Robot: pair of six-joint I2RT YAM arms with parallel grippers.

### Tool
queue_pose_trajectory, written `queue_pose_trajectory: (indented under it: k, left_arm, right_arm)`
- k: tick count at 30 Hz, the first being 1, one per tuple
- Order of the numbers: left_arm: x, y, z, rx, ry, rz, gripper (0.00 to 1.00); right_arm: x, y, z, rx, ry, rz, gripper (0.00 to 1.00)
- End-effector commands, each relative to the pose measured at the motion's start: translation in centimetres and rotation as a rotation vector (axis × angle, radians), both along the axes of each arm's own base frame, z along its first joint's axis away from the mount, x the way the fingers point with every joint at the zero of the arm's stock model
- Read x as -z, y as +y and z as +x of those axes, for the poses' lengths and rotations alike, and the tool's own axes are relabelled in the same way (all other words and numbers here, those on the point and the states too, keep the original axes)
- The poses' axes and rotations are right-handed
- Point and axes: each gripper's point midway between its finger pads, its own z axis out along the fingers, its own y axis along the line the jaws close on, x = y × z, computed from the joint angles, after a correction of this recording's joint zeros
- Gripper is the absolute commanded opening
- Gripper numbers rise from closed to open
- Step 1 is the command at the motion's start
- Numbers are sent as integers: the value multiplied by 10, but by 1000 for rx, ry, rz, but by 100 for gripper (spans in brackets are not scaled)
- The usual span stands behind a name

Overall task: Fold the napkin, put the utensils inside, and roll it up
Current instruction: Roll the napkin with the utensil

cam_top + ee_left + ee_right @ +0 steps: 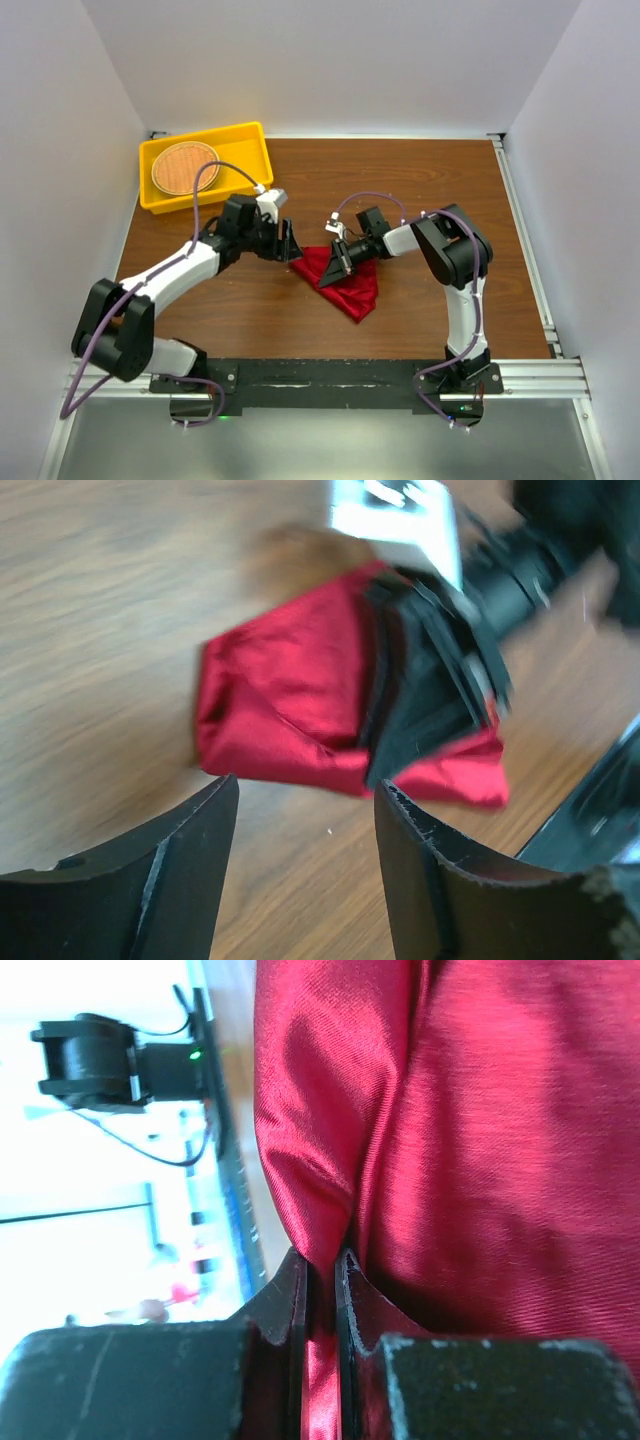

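The red napkin lies crumpled near the table's middle. It also shows in the left wrist view and fills the right wrist view. My right gripper is shut on a fold of the napkin, the cloth pinched between its fingertips. My left gripper is open and empty, just left of the napkin, its fingers above bare wood. The gold fork is not in view.
A yellow bin at the back left holds the round woven mat. White walls close in the table on three sides. A black rail runs along the near edge.
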Motion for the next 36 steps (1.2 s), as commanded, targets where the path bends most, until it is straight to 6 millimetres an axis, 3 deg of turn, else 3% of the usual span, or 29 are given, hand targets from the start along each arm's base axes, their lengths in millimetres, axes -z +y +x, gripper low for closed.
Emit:
queue_pose_trajectory:
  k: [1,5,6,7,8,11,13,15,16,17,19,21,29,34,36]
  left_arm:
    - [-39,-14,5,204,-372,65,64]
    - [-44,-24,4,281,-444,52,66]
    - [-35,-26,3,267,-377,39,64]
    - [-41,-32,9,262,-359,15,62]
    - [-31,-34,2,259,-281,5,61]
    - [-30,-47,0,149,-158,-142,60]
    - [-27,-55,-16,107,-41,-263,51]
    - [-43,-66,-18,96,-38,-390,39]
    - [-34,-65,-24,92,-18,-408,35]
    - [-40,-68,-22,102,-49,-442,31]
    - [-27,-68,-26,89,-15,-465,13]
    - [-32,-72,-24,80,-36,-545,0]
    - [5,-75,-26,41,-3,-688,0]
    - [41,-74,-23,9,47,-630,0]
    - [57,-71,-23,-14,80,-581,0]
  right_arm:
    - [34,-23,-22,25,152,-153,0]
    - [36,-28,-21,31,133,-211,0]
    - [38,-29,-21,35,132,-225,0]
    - [38,-30,-20,31,116,-233,0]
    - [40,-31,-19,36,111,-242,0]
    - [43,-32,-16,48,98,-265,0]
    - [45,-33,-13,61,82,-284,0]
    - [47,-34,-8,74,59,-304,0]
    - [48,-35,-6,79,54,-311,0]
    - [48,-35,-5,81,48,-316,0]
    - [50,-35,-2,87,34,-330,0]
    - [51,-37,-1,88,35,-343,0]
    - [56,-43,-4,83,25,-383,0]
    - [56,-48,-5,77,19,-413,0]
    - [53,-52,-4,75,4,-443,6]
